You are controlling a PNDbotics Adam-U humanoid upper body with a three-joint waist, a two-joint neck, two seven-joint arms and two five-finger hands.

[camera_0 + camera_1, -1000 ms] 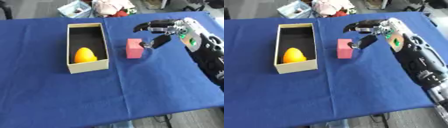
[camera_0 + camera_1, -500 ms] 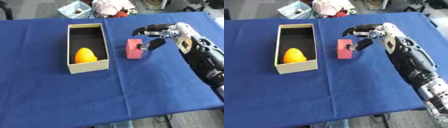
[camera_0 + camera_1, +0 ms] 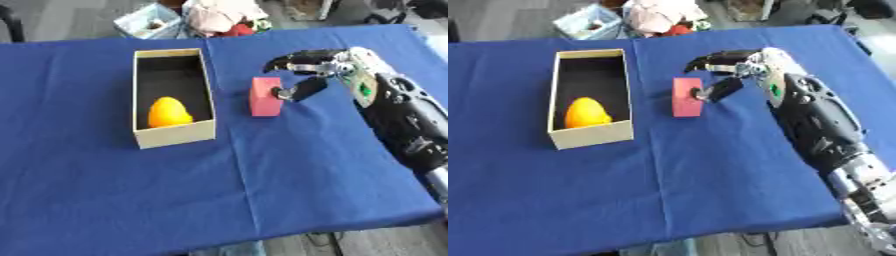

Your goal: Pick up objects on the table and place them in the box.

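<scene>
A pink block (image 3: 264, 96) stands upright on the blue table (image 3: 289, 165), just right of the box. My right hand (image 3: 308, 66) reaches in from the right: its thumb tip touches the block's right face, and its fingers arch spread above the block's top without closing on it. The long cardboard box (image 3: 172, 97) lies left of the block. An orange, egg-shaped object (image 3: 168, 112) rests in its near half. My left hand shows in neither view.
Beyond the table's far edge sit a light blue basket (image 3: 151, 21) and a heap of pink and red cloth (image 3: 221, 16). My right forearm (image 3: 411, 125) runs along the table's right side.
My right hand has moved slightly lower beside the pink block; its thumb still touches the block's right side. Block and box have stayed put.
</scene>
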